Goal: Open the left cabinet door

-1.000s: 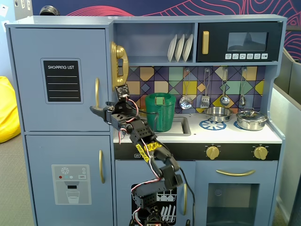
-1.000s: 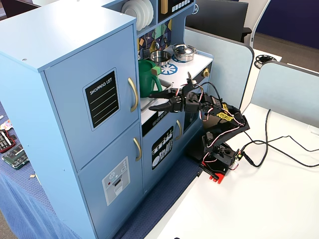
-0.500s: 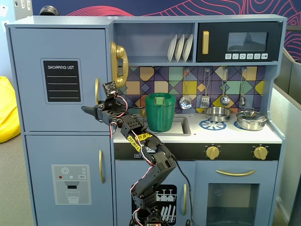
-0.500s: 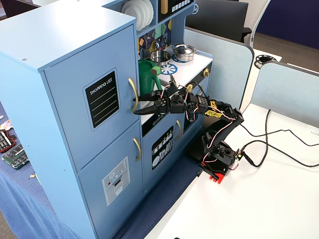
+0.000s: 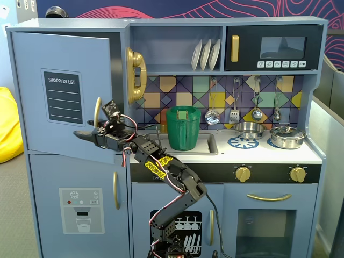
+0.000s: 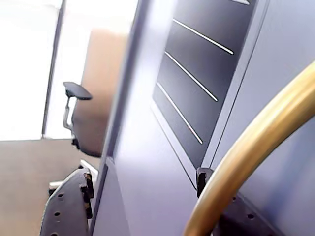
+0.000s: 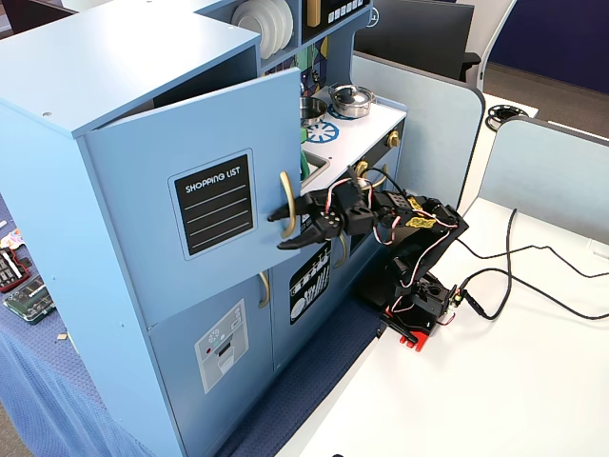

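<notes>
Green pitcher point(image 5: 183, 128) in sink, gold phone point(image 5: 135, 74), 3 plates point(image 5: 206, 54)

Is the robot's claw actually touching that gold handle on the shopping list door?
Cannot tell. The gripper straddles the gold handle in a fixed view, but no view plainly shows contact or a gap.

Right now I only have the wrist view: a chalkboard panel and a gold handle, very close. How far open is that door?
Observer: Partly. In a fixed view the left cabinet door stands swung out from the cabinet, with a dark gap along its top edge.
Operator: Are the fingers shut on the handle?
Observer: No. The fingers are spread apart, one higher and one lower, at the lower end of the handle.
Operator: Is the door underneath open too?
Observer: No. In a fixed view the lower door, the one with the dispenser picture, sits shut.
</notes>
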